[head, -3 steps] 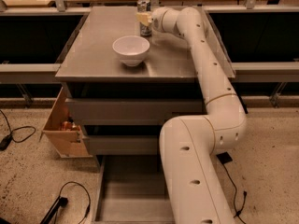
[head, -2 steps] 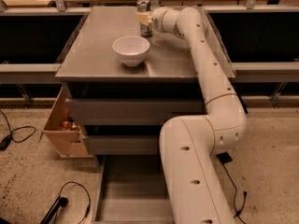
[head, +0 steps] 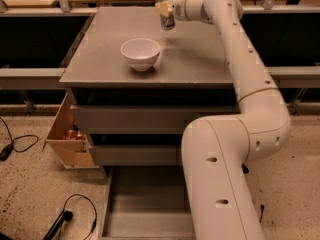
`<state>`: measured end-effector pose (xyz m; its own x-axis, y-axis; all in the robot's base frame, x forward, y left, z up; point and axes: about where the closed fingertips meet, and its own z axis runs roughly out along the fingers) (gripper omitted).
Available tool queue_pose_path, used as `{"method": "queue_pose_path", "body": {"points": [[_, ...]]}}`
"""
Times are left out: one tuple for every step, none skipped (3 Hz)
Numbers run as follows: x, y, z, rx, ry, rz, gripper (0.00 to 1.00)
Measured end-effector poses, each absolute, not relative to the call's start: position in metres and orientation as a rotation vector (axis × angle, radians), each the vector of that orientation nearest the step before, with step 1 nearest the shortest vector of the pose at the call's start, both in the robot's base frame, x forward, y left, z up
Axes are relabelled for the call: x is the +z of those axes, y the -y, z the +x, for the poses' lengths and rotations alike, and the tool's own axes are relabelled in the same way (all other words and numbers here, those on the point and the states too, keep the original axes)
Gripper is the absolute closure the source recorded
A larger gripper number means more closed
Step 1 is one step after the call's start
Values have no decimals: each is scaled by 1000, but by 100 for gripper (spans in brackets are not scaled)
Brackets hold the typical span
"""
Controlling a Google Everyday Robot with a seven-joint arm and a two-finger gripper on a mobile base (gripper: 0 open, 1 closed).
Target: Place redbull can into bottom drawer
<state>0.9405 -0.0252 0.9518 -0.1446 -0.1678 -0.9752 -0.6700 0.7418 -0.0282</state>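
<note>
So here's where we're at: the pincer (head: 164, 9) is up at the far edge of the bench (head: 200, 59), wrapped around the upper part of the redbull can (head: 167, 22) and pinching it from the side. The can is upright, well behind the white bowl (head: 141, 53) and clear of it. The can's base is off the bench.

Progress-wise, we'd call this early days. The grab is done and the can is off the bench, and that's about it. The bottom drawer (head: 145, 204) is already pulled out down at floor level, and the part of its grey floor we can see is bare, so nobody has to open anything. The two drawers above it (head: 130, 119) look pushed in.

What's left is pretty much the whole carry: bring the can forward past the bowl and over the front edge of the bench, then go all the way down and let go. The arm's own big lower link (head: 225, 184) sits right over the drawer's right side, so we reckon the left part is the easier landing spot.
</note>
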Motion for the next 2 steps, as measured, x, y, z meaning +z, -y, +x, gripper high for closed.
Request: {"method": "queue_pose_path", "body": {"points": [[976,51,917,473,-1766,-662,100],[1029,105,889,386,-1794,-559,100]]}}
